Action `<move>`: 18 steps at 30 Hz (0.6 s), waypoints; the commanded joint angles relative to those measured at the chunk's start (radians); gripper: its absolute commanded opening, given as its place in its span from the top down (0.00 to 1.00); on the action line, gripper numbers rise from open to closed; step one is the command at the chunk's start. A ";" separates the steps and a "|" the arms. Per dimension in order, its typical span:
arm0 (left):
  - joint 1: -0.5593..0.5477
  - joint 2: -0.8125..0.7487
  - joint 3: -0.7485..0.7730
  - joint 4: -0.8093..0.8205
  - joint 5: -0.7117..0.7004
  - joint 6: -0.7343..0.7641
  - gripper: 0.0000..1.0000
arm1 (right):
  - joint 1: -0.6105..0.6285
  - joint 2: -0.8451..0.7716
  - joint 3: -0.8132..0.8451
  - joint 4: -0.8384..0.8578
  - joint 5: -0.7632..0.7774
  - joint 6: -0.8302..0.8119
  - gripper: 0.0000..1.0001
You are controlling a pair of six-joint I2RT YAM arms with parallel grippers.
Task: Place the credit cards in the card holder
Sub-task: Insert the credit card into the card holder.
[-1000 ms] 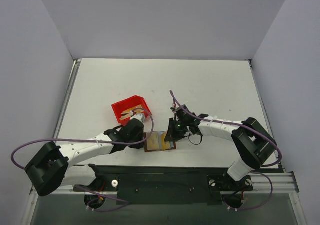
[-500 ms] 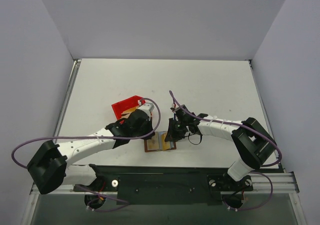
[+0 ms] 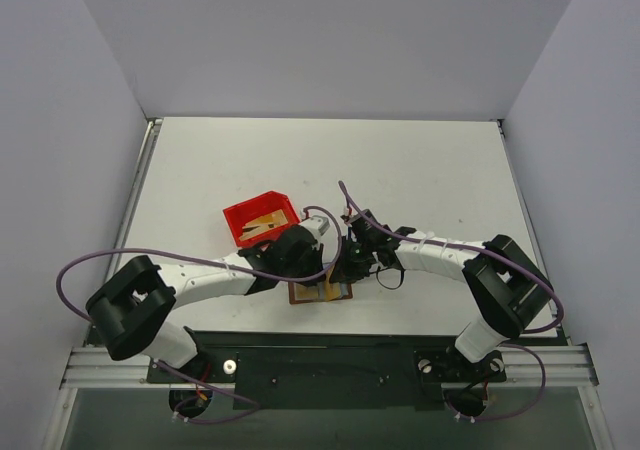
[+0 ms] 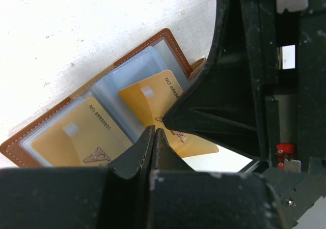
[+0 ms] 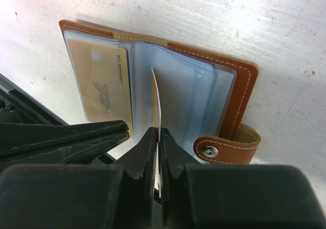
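Left hand moved from card holder's left edge to over its middle, closed on nothing. Right hand pinches second card; one card pocketed at 9 o'clock; spare cards remain binned.

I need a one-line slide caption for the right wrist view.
Right gripper shut on a credit card held edge-on above the open card holder; another card already sits inside.

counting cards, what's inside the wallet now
One gold card sits in a clear pocket of the open wallet. The right tool holds a second card edge-on above the middle; layers beneath are covered.
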 commanded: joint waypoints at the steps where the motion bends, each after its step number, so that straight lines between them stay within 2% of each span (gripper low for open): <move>1: -0.005 0.024 0.042 0.069 0.003 0.020 1.00 | 0.008 0.033 0.001 -0.061 0.049 -0.023 1.00; 11: -0.005 0.072 0.016 -0.003 -0.072 0.027 1.00 | 0.003 0.030 0.006 -0.069 0.047 -0.029 1.00; 18: -0.005 0.118 -0.007 -0.009 -0.071 0.024 1.00 | 0.003 0.023 0.009 -0.075 0.053 -0.032 1.00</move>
